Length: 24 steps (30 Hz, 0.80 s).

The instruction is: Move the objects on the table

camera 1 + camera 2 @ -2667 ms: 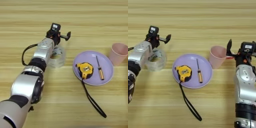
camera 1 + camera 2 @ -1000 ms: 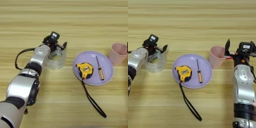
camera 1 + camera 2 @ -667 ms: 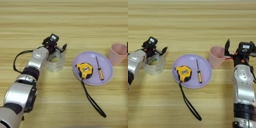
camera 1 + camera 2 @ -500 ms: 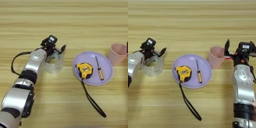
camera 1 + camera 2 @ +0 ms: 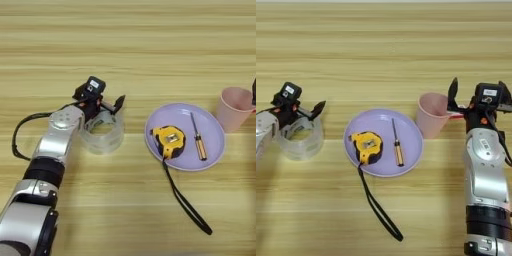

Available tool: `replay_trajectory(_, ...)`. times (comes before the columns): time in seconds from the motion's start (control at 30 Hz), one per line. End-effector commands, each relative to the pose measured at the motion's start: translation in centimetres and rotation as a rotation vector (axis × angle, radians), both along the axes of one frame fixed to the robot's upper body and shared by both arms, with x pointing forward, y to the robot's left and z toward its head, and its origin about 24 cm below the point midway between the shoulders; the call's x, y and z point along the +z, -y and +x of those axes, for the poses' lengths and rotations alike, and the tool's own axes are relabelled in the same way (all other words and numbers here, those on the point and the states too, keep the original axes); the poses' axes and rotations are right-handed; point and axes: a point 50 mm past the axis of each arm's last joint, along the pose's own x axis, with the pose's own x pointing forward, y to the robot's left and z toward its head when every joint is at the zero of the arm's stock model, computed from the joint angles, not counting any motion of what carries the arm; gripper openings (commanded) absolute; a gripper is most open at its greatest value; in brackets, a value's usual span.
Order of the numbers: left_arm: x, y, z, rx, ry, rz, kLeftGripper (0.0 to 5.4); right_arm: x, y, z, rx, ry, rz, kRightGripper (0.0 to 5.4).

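With the left claw spread over the far rim of the clear tape roll on the worktop, it should seat one finger inside before closing, while the right claw idles spread beside the pink cup.

Even, bright, soft light falls from overhead on the table, with no hard glare on the wood. Shadows are faint and short: a thin dark edge hugs the lower rim of the plate, and a soft shade lies under the left arm at the lower left of the frame. The roll of tape shows pale highlights on its clear wall. Focus is fair in the middle; fine detail looks slightly soft throughout. The wood grain lines bow a little toward the top edge.
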Motion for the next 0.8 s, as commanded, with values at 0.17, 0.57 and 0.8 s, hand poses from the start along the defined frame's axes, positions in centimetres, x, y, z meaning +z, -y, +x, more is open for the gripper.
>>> replay_trajectory(0.17,-3.5,0.6,-2.4,-0.003,-0.187,-0.026,5.38,0.3,-0.5,0.3,0.004,0.005,0.005,5.4)
replay_trajectory(0.57,1.7,-0.3,-0.6,0.023,-0.029,-0.092,5.38,0.3,-0.5,0.3,0.001,0.002,0.006,5.4)
replay_trajectory(0.8,4.0,-1.1,0.3,0.08,0.109,-0.139,5.38,0.3,-0.4,0.3,0.0,0.004,0.005,5.4)
